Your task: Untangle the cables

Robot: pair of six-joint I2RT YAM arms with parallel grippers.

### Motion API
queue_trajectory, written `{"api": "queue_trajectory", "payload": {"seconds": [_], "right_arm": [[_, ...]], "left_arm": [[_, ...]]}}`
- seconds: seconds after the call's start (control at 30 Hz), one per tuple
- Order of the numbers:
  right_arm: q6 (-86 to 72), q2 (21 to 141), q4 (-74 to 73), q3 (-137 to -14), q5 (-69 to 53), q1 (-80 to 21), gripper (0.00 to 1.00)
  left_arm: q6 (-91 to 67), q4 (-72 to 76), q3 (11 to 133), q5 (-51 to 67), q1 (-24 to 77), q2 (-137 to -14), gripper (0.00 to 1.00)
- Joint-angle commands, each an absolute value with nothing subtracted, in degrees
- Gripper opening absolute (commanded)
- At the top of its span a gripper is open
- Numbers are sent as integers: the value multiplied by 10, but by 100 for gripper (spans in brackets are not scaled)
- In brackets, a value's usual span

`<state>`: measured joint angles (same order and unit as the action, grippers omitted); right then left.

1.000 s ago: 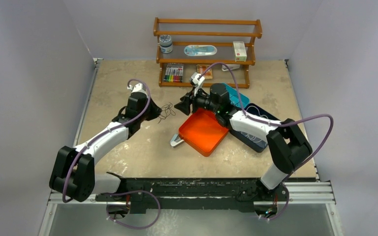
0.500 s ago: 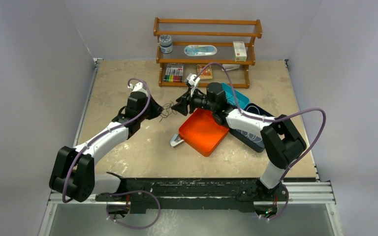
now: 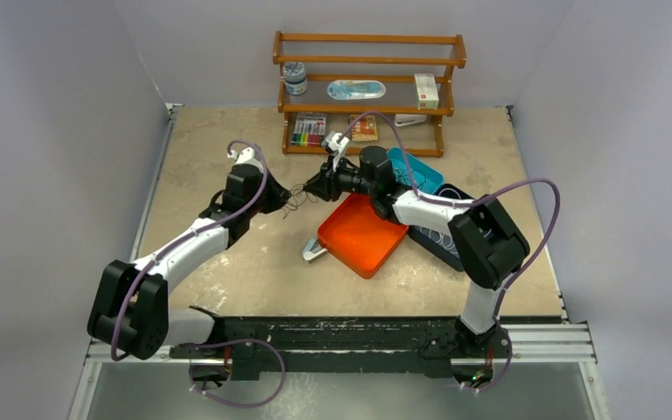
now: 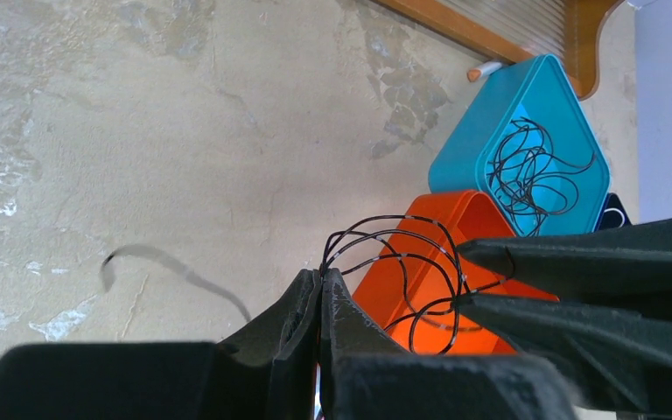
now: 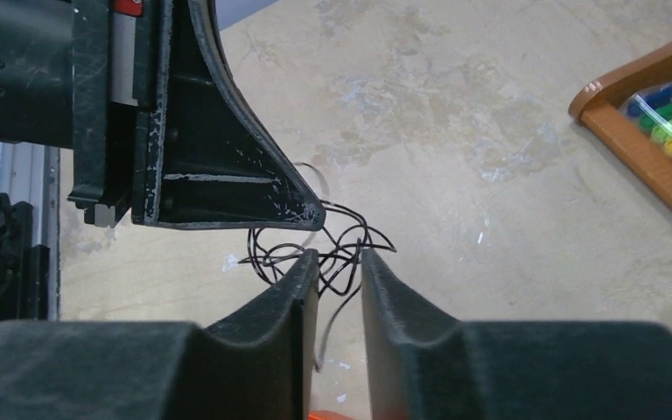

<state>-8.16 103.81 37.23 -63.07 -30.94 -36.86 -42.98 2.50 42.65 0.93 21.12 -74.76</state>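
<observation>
Cables (image 3: pixel 296 199): black tangle between the two arms, just left of the orange tray (image 3: pixel 363 234) (resting on the surface (image 3: pixel 227 140) or lifted, cannot tell);
Left jaws: pressed together on one strand;
Right jaws: narrow gap, strands passing between the tips;
Teal box (image 4: pixel 459 171): another black coil inside

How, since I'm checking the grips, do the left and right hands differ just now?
The left hand is shut, its fingertips pressed on a strand of the black cable. The right hand has a narrow gap, with strands lying in it. The left hand reaches the tangle from the left, the right hand from the right. Both sit at the same tangle, close together.
</observation>
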Motion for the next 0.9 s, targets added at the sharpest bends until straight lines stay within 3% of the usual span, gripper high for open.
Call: {"api": "queue_trajectory", "payload": {"seconds": [0.0, 0.13, 0.87], "right_arm": [[-92, 1023, 424, -650, -300, -371, 17], [-92, 996, 435, -638, -282, -371, 0], [-65, 788, 330, -643, -144, -371, 0]], "left_arm": [[-439, 55, 419, 13, 208, -728, 0], [-438, 54, 413, 8, 209, -726, 0], [-421, 27, 371, -63, 209, -740, 5]]}}
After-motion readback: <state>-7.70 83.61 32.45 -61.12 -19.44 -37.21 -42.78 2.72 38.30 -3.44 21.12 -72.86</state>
